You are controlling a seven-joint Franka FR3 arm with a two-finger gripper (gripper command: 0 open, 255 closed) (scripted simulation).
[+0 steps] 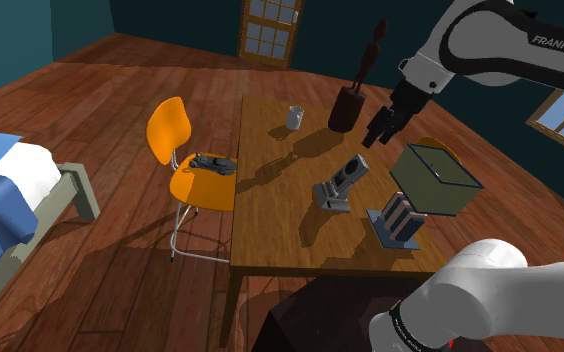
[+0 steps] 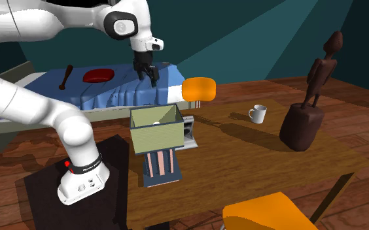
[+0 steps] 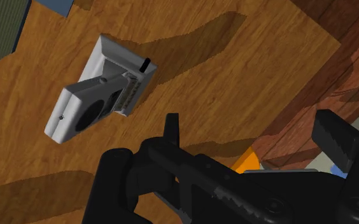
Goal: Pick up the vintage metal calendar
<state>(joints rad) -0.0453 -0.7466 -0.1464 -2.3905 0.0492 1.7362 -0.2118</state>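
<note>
My gripper [image 3: 254,130] is open and empty, and the grey calendar [image 3: 102,95] sits below it, off to one side, so I think going straight down could miss it.

The shoulder view looks down from high at one end of the brown wooden table [image 1: 270,210], toward a paned wooden door [image 1: 270,28]. The second exterior view sits close at the table's side, facing across it to the blue-covered bed [image 2: 118,95]. The wrist view looks closely down on the tabletop; all three share the grey boxy calendar [image 3: 95,95]
</note>
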